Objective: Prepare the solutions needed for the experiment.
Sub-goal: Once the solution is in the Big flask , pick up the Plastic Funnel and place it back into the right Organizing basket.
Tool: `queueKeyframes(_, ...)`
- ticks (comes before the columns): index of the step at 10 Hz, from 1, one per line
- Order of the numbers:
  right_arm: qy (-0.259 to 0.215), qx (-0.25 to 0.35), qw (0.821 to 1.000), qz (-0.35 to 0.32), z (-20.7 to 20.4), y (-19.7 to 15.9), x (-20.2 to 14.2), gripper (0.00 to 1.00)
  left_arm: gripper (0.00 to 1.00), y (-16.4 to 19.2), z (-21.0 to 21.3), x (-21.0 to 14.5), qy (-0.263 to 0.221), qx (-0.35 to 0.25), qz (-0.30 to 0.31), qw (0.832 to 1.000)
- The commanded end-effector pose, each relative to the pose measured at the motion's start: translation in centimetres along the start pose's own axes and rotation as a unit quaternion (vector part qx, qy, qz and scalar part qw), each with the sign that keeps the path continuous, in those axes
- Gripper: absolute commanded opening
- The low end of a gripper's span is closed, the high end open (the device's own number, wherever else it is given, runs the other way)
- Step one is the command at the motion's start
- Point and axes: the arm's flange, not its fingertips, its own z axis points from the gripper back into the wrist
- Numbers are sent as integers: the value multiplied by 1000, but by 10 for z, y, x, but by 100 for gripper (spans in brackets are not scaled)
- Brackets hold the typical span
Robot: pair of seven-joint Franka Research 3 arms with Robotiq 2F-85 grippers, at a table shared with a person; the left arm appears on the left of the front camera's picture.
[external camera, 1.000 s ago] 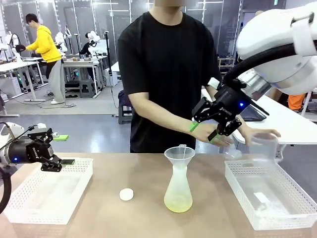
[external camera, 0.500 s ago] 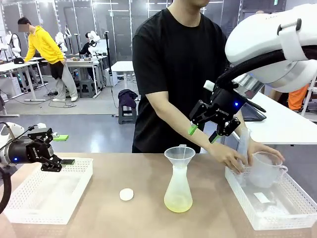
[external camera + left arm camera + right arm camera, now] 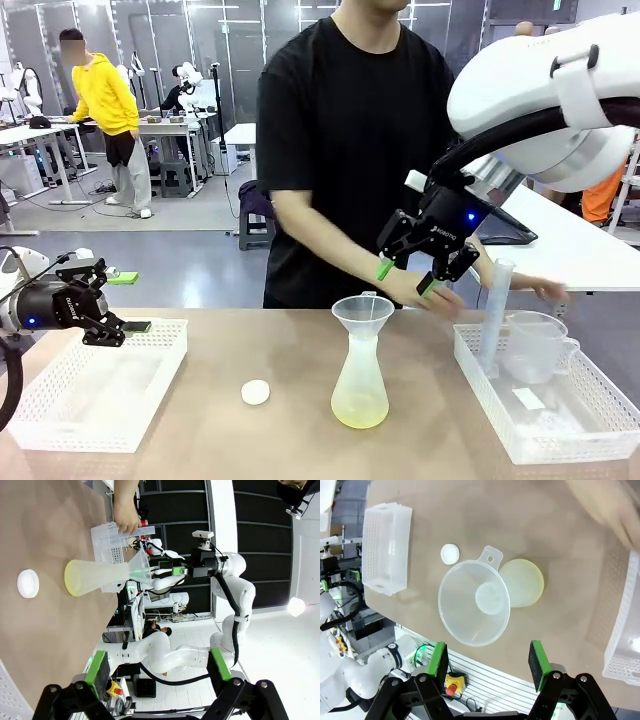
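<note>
The right claw point(image 3: 405, 278) hangs with its jaws apart and nothing between them, just above and slightly to the right of a clear plastic funnel point(image 3: 362, 312) seated in the neck of a frosted conical flask point(image 3: 359, 370). Below the claw, at the bottom of that flask, sits the solution point(image 3: 359, 408), a shallow pale yellow-green layer. From the claw's own camera it shows as a yellow disc beside the funnel's wide mouth. A person in a black T-shirt stands across the table, with a hand point(image 3: 428, 297) just behind the claw. A second hand point(image 3: 545, 289) is blurred farther to the claw's right, above a white mesh tray point(image 3: 560, 445). In that tray, below and to the right of the claw, a tall measuring cylinder point(image 3: 492, 318) stands just beside a clear jug point(image 3: 533, 345). A small white cap point(image 3: 256, 393) lies on the table below and left of the claw, apart from the flask. Well to the left, the left claw point(image 3: 108, 300) hovers at the rim of a second white tray point(image 3: 90, 395), jaws wide and empty.
</note>
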Motion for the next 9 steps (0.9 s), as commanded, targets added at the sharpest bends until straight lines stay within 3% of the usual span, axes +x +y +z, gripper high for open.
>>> queueKeyframes(1, 18, -16, 1000, -9, -13, 5, 7, 81, 100, -1, -1, 1, -10, 0, -2, 1000)
queueKeyframes(9, 57, -28, 997, -40, -68, -11, 16, 81, 100, -1, -1, 1, -10, 0, -2, 1000)
